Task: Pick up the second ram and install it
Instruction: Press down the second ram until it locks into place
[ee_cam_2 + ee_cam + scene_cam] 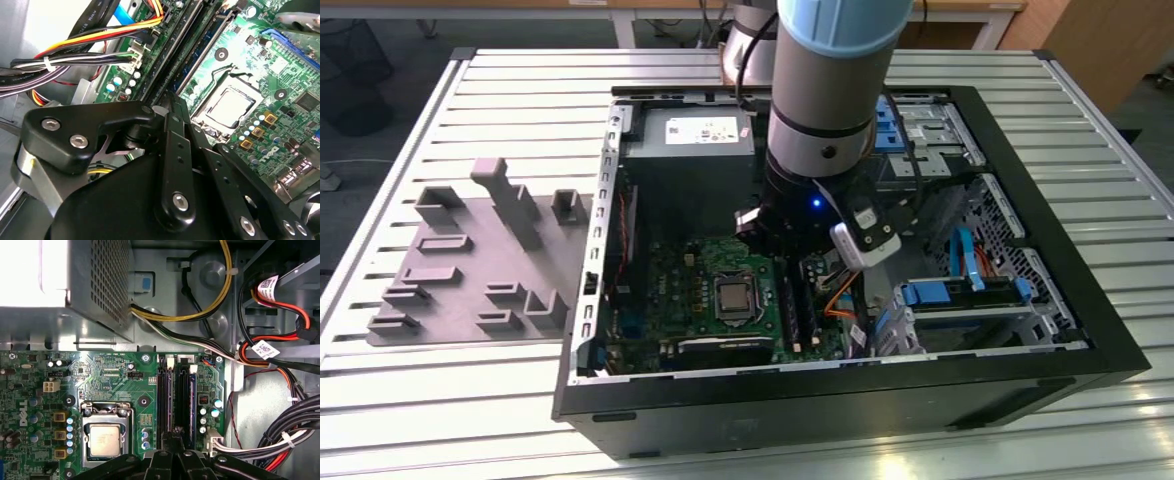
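Note:
My gripper (783, 238) is down inside the open PC case, over the memory slots of the green motherboard (700, 300). In both wrist views its black fingers (175, 436) are drawn together, with their tips (170, 100) at the end of the slot row. The second ram (193, 397) is a thin stick with a blue-green edge. It stands edge-on at board level among the long black slots (165, 400) and runs straight out from the fingertips (196, 49). The fingers appear pinched on its near end, though they hide the contact itself.
The processor socket (105, 440) lies beside the slots. Bundled cables (285, 440) and a yellow-and-red harness (100, 40) crowd the other side. The power supply box (687, 150) and blue drive bays (961, 290) fill the case. A grey parts holder (480, 260) sits at the exterior view's left.

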`<action>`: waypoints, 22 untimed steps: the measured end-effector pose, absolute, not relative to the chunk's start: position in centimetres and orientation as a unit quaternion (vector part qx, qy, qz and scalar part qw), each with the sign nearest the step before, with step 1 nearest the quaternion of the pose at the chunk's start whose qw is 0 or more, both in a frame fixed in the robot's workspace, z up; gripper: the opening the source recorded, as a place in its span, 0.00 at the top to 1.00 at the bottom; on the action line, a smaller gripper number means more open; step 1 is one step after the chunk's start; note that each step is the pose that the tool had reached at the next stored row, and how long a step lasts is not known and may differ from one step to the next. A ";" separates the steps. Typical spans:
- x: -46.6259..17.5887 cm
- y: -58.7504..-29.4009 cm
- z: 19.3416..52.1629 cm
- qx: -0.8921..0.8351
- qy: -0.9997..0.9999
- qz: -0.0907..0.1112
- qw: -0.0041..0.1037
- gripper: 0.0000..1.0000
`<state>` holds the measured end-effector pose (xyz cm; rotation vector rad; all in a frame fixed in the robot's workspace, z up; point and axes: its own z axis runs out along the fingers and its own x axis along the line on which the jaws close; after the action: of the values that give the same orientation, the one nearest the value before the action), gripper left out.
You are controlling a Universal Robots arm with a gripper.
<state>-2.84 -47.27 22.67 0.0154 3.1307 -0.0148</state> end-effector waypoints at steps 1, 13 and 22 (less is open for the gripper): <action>-2.8 -47.3 22.6 0.005 1.000 -0.005 0.005 0.89; -2.8 -47.3 21.4 0.005 1.000 -0.006 0.005 0.89; -2.8 -47.3 22.8 0.005 1.000 -0.005 0.005 0.89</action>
<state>-2.84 -47.26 22.78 0.0154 3.1307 -0.0144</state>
